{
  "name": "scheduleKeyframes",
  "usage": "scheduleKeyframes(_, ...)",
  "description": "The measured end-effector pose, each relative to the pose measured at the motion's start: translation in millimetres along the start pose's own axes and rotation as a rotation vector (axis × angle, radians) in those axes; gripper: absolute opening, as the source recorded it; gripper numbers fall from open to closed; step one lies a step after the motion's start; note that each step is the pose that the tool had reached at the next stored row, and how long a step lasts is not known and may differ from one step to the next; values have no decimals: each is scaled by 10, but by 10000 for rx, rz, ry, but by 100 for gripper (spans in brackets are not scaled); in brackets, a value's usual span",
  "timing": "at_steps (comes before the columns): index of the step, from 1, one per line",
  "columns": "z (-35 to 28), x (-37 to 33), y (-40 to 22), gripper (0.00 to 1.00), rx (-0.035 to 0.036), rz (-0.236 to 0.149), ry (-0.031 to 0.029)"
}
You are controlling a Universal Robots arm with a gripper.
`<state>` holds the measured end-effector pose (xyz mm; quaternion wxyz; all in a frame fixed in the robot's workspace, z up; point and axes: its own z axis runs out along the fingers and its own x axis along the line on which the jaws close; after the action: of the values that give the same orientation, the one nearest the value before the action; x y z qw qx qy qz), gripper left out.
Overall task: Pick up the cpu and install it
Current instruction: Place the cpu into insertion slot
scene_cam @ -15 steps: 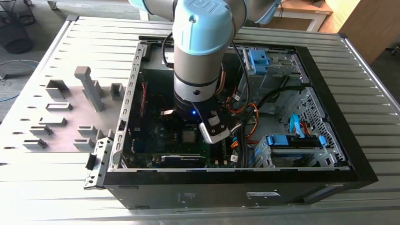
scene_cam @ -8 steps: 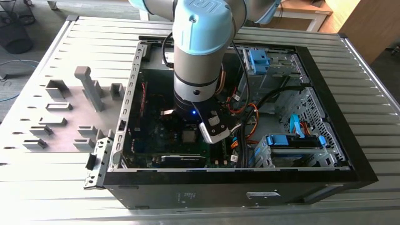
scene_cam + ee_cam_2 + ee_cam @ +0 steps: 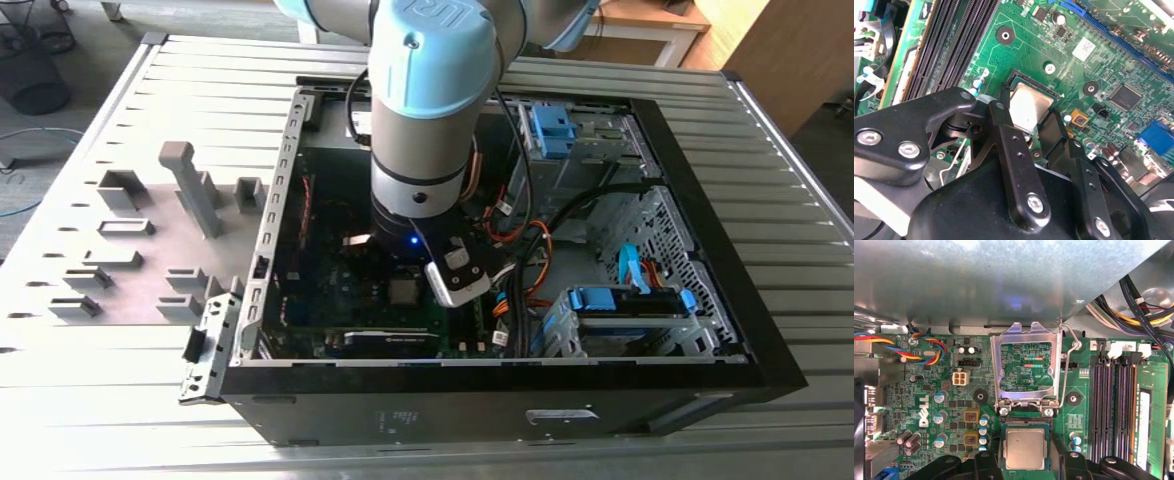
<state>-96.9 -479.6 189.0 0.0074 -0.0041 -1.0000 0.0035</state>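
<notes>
- We see the arm (image 3: 427, 100) reaching straight down into an open computer case (image 3: 694, 330) that lies on its side on a slatted metal table (image 3: 801, 200); grey holder blocks (image 3: 187, 190) stand on a mat on the exterior view's left, right beside the case
- In both wrist views the gripper (image 3: 1025, 456) hangs just over the green motherboard (image 3: 929, 390), right above the socket (image 3: 1026, 424)
- The cpu (image 3: 1025, 449), a small square chip with a silvery top, lies flat inside the socket; in the second wrist view the cpu (image 3: 1029, 105) looks level with the dark socket rim around it
- The gripper's two black fingers (image 3: 999, 115) stand apart, one on each side of the chip, by the socket's edges; they touch the chip's edges and grip it
- The socket's metal cover frame (image 3: 995, 365) is swung up and open, and its wire lever (image 3: 1066, 360) is raised beside it
- Long black memory slots (image 3: 1114, 410) run beside the socket; coloured cables (image 3: 884, 347) lie at the far side of the board
</notes>
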Motion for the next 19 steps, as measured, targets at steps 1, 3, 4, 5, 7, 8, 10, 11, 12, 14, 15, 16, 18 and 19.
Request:
scheduleKeyframes(1,1,0,-1,47,1,0,0)
scheduleKeyframes(3,4,0,-2,47,1,-1,0)
scheduleKeyframes(4,5,0,-2,47,1,0,0)
scheduleKeyframes(5,6,0,-2,47,1,0,0)
scheduleKeyframes(7,7,0,-1,47,1,0,0)
scheduleKeyframes(8,7,0,-1,47,0,0,0)
scheduleKeyframes(10,7,0,-1,47,0,-1,0)
scheduleKeyframes(11,8,0,-1,47,-1,-1,-1)
scheduleKeyframes(12,8,0,-1,47,-1,0,-1)
scheduleKeyframes(14,8,-1,-1,47,0,-1,0)
scheduleKeyframes(15,8,-2,-1,47,-1,0,0)
scheduleKeyframes(16,8,-3,-1,47,0,0,0)
scheduleKeyframes(18,8,-4,-1,47,-1,0,-1)
scheduleKeyframes(19,8,-4,-1,47,-1,0,-1)
